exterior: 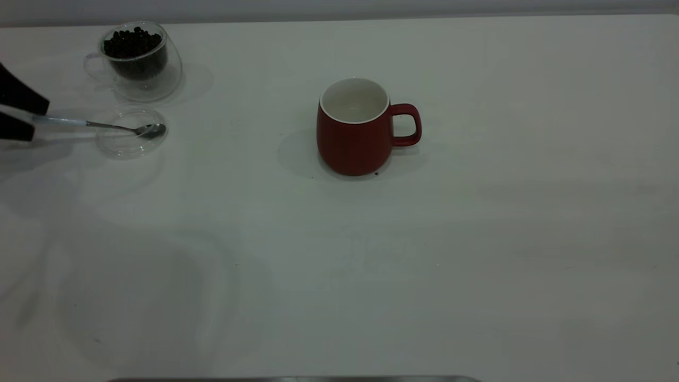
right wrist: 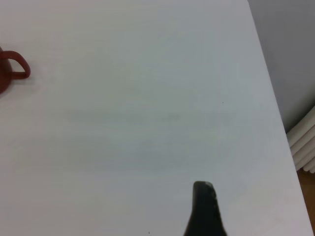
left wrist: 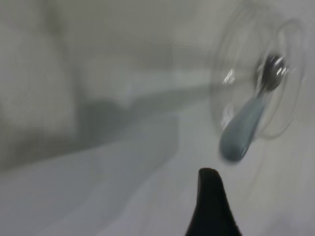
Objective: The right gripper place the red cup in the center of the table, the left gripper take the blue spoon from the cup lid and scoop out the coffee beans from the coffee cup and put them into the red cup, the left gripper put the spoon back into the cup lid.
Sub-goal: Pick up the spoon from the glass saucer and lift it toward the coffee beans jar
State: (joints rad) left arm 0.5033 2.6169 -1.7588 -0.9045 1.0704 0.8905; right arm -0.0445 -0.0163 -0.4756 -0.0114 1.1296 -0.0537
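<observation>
Reaching: my left gripper (exterior: 24, 121) sits at the table's (exterior: 339, 276) left edge, jaws spread just short of the blue spoon's (exterior: 98, 125) handle; they do not pinch it yet.
Spoon: bowl resting in the cup lid (exterior: 130, 132), just in front of the coffee cup (exterior: 137, 61) heaped with coffee beans (exterior: 131, 42).
Red cup: (exterior: 354, 127) standing mid-table, looking empty.
Risk: I judge an off-centre grasp could swing the spoon or drag the lid.
Views: only the exterior shows both cups; the right wrist shows its own fingertip (right wrist: 204, 209), jaw state unclear.

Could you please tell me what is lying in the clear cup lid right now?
The blue spoon's metal bowl rests in the cup lid; its handle sticks out toward the left gripper's fingers.
</observation>
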